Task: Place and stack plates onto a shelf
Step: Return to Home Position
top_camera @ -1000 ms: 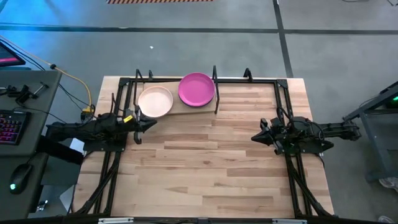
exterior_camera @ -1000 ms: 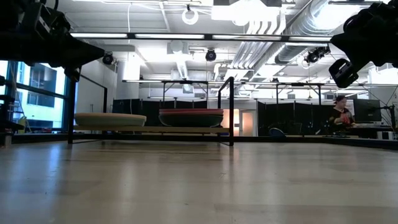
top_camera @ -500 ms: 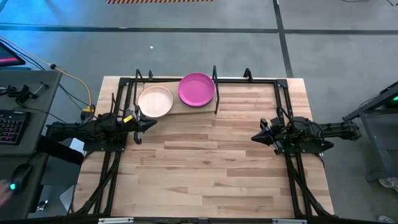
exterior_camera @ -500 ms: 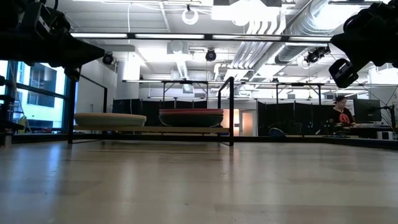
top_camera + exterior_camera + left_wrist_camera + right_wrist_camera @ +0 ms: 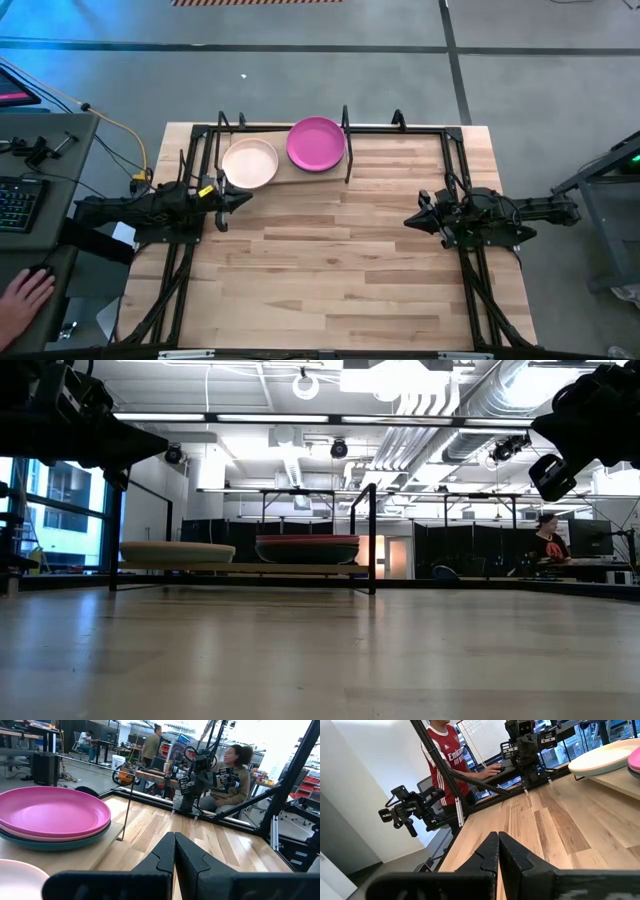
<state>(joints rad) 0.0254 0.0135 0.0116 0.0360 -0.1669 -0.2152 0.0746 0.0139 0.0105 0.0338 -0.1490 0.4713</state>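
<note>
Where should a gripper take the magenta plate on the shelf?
Likely pinch the magenta plate by its rim, from the side facing the tabletop. It lies flat atop other plates; the cream plate and a black upright flank it.

- I'm counting one shelf (image 5: 300, 177), and it's carrying two stacks: a magenta-topped stack (image 5: 316, 144) and a cream-topped stack (image 5: 249, 162).
- The magenta one is showing three plates in the left wrist view: magenta plate (image 5: 50, 812), light pink plate (image 5: 45, 839), teal plate (image 5: 55, 846).
- The cream one is showing a pale green plate under its top plate, but I'm not guessing at a total.
- Two arms are hanging around, each carrying one gripper: left gripper (image 5: 243, 198) and right gripper (image 5: 408, 221).
- Three people (image 5: 232, 770) are showing up in the left wrist view.
- One hand (image 5: 22, 300) is poking into the high view.
</note>
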